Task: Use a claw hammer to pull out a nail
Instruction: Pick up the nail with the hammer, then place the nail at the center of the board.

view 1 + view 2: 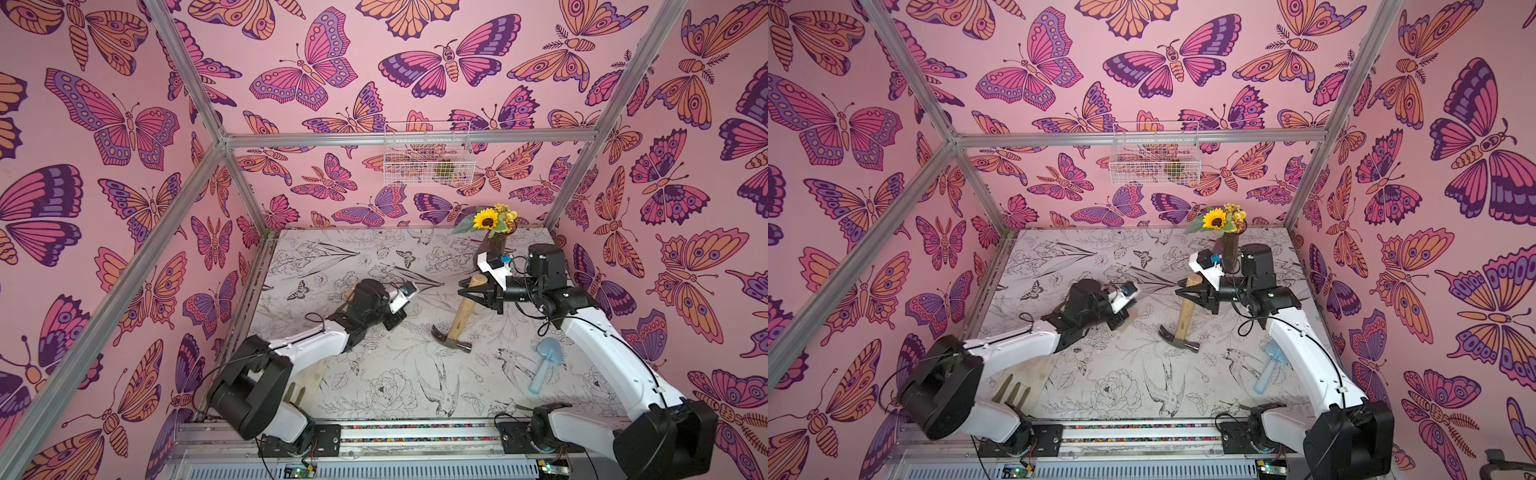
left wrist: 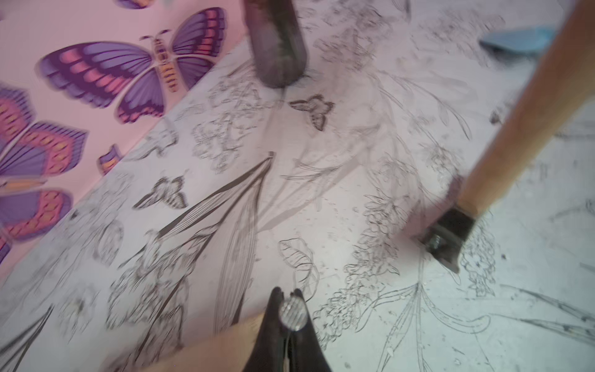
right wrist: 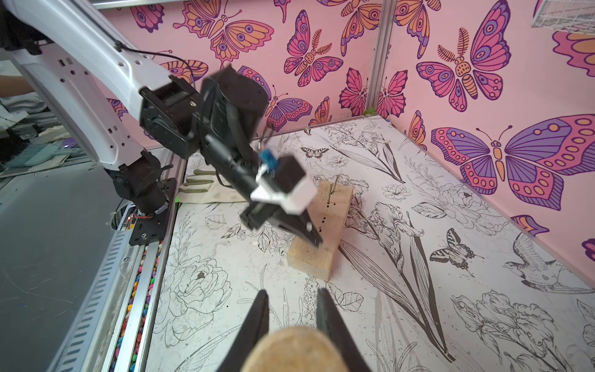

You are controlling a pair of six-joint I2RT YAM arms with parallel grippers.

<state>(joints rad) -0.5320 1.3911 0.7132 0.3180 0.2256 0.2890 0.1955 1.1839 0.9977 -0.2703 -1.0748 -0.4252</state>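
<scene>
Pale wooden handle of the claw hammer (image 1: pixel 460 316) is clamped near its free end by the right gripper (image 1: pixel 473 293) — the steel head hangs above the table (image 1: pixel 374 374), handle tilted up. The left gripper (image 2: pixel 286 294) is pinched together on a nail (image 2: pixel 291 312) in the air above the wooden block (image 3: pixel 314 261) — clear of the hammer.

My colour check: pink booth, inked tabletop.
I see walls (image 1: pixel 374 83) of pink covered in purple, magenta and orange butterflies. The tabletop (image 1: pixel 374 386) is white with black line drawings of flowers, birds and butterflies. The claw hammer (image 1: pixel 462 313) has a pale wood handle and a grey head. The left arm (image 1: pixel 307 340) and right arm (image 1: pixel 602 349) are white and black, the sunflower (image 1: pixel 486 219) is yellow, and the brush (image 1: pixel 546 361) is light blue.
</scene>
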